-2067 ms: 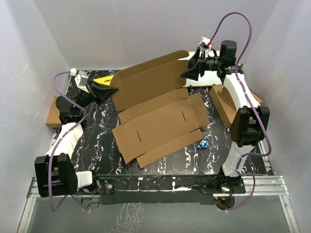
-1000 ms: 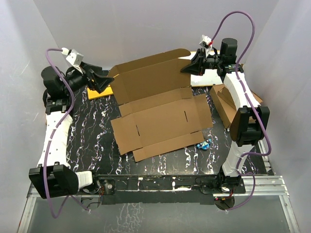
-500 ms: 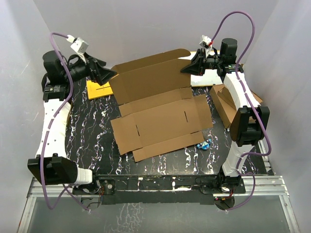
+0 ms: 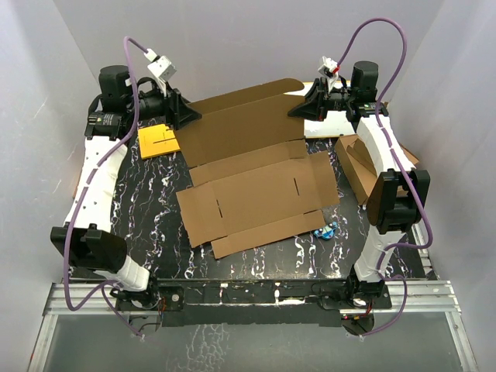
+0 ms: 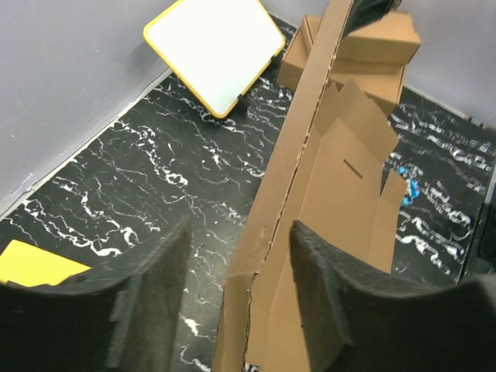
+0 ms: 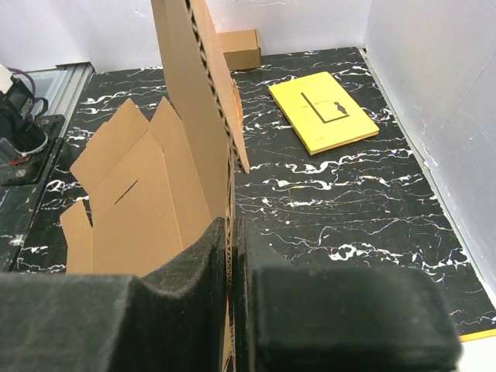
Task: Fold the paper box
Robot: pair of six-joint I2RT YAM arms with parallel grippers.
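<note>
I'm watching the box [image 4: 256, 198] lying opened out in the middle of the table [image 4: 147, 217], with its rear lid panel raised toward the back wall. My right gripper [image 4: 297, 110] is clamping that panel's far right corner, pads pressed tight on the cardboard. My left gripper [image 4: 192, 116] is straddling the left corner with its fingers [image 5: 155, 294] apart and a gap showing, so it's gripping nothing. A yellow card [image 4: 158, 141] is lying just beside it.
</note>
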